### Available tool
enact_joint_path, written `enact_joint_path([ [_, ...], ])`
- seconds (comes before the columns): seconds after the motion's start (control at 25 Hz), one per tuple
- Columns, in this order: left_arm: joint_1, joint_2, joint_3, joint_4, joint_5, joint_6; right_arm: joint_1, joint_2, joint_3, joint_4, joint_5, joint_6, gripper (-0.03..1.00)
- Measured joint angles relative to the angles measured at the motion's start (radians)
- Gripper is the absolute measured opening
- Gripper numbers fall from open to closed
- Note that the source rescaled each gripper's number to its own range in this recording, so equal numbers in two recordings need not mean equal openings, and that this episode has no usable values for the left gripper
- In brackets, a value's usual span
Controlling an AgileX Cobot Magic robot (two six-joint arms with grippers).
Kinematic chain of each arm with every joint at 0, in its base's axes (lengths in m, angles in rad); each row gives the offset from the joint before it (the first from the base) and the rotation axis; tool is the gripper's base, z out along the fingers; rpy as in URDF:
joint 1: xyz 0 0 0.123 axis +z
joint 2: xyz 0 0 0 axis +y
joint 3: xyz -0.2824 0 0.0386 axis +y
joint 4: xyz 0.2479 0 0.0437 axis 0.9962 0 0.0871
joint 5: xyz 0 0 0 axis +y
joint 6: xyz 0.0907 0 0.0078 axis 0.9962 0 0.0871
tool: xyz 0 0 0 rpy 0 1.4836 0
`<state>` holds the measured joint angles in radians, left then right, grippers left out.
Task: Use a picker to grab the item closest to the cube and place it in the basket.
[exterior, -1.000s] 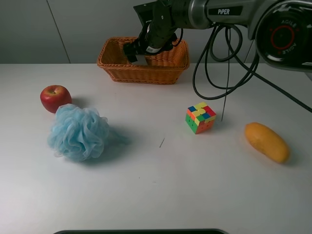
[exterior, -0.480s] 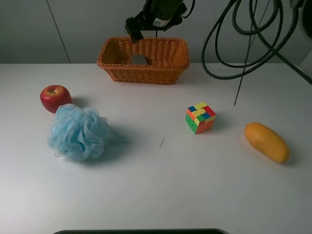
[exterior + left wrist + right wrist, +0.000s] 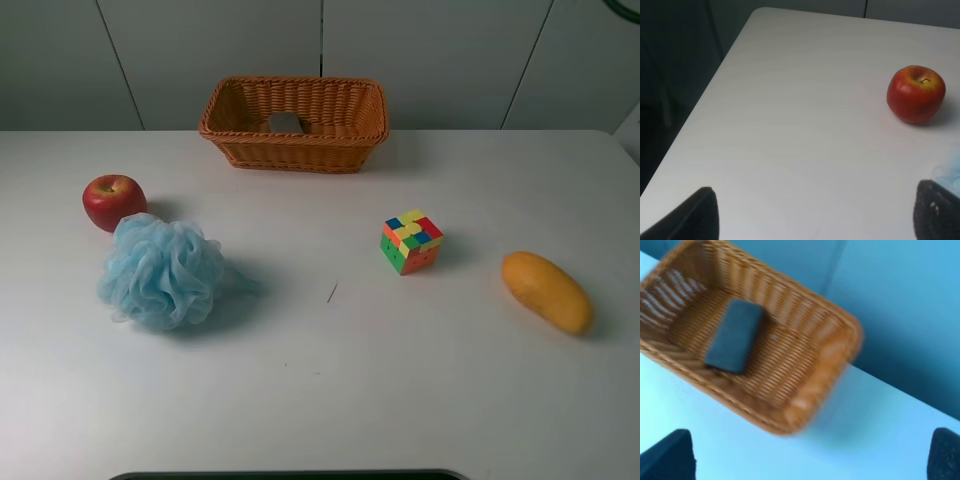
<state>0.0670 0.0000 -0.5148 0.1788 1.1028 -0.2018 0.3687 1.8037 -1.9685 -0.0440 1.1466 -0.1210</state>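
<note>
The multicoloured cube [image 3: 411,241] stands right of the table's middle. The woven basket [image 3: 300,152] stands at the back, with a flat grey item [image 3: 286,122] lying inside it. The right wrist view looks down on the basket [image 3: 807,390] and the grey item [image 3: 735,335]. My right gripper [image 3: 810,455] is open and empty, with its dark fingertips [image 3: 670,457] wide apart. My left gripper [image 3: 815,215] is open and empty over the table's left part, near the apple [image 3: 915,94]. Neither gripper shows in the exterior high view.
An orange mango [image 3: 546,291] lies right of the cube. A red apple [image 3: 113,200] and a blue bath pouf [image 3: 160,270] sit at the left. The pouf's edge [image 3: 951,170] shows in the left wrist view. The table's left edge [image 3: 700,105] is close.
My right gripper let the grey item go into the basket, then rose and left the exterior high view with its arm and cables.
</note>
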Motion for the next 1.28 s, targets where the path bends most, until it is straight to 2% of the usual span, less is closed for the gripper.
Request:
enact_joint_path([
  [0.12,0.0,0.0,0.0,0.0,0.0,0.0,-0.081,-0.077,0.0,-0.05,0.054,-0.003,1.0],
  [0.32,0.0,0.0,0.0,0.0,0.0,0.0,-0.244,-0.206,0.036,-0.071,0.069,-0.027,1.0],
  [0.68,0.0,0.0,0.0,0.0,0.0,0.0,-0.499,-0.546,0.318,-0.044,0.073,-0.082,1.0],
  [0.88,0.0,0.0,0.0,0.0,0.0,0.002,-0.532,-0.773,0.525,-0.036,0.075,-0.074,1.0],
  [1.12,0.0,0.0,0.0,0.0,0.0,0.002,-0.533,-1.084,0.819,0.112,0.012,-0.084,1.0],
  [1.28,0.0,0.0,0.0,0.0,0.0,0.002,-0.533,-1.292,1.016,0.137,-0.033,-0.088,1.0],
])
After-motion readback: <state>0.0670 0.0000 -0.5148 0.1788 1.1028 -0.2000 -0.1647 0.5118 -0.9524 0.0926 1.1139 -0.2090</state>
